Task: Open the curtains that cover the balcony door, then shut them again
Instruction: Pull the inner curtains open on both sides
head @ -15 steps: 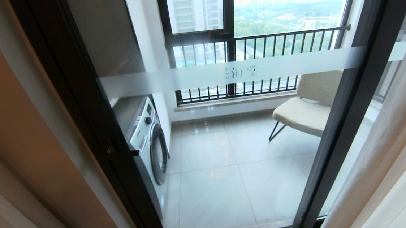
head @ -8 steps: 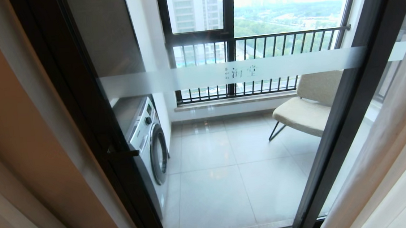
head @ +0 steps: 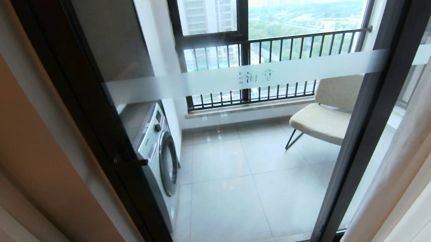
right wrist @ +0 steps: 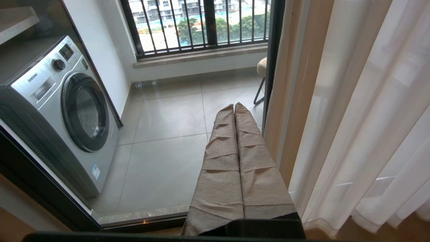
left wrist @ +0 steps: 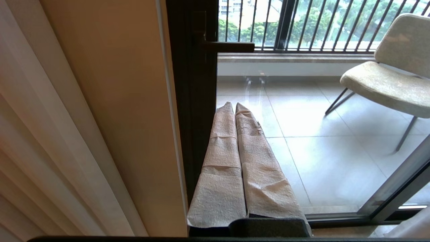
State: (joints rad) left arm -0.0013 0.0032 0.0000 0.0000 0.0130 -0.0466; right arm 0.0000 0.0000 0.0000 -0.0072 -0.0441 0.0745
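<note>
The balcony door [head: 235,78] fills the middle of the head view: glass in black frames, crossed by a frosted white stripe. The curtains are drawn aside, one bunch at the left [head: 19,171] and one at the right [head: 425,150]. Neither arm shows in the head view. My left gripper [left wrist: 234,105] is shut and empty, its taped fingers pointing at the glass beside the black door frame [left wrist: 195,101], with curtain folds [left wrist: 50,141] off to one side. My right gripper [right wrist: 234,106] is shut and empty too, close to the beige drape [right wrist: 302,84] and the white sheer [right wrist: 369,117].
Behind the glass, a silver washing machine [head: 158,148] stands at the left and a beige chair [head: 326,112] at the right on grey floor tiles. A barred railing [head: 271,47] crosses the far window. A black handle [head: 131,163] sticks out from the left door frame.
</note>
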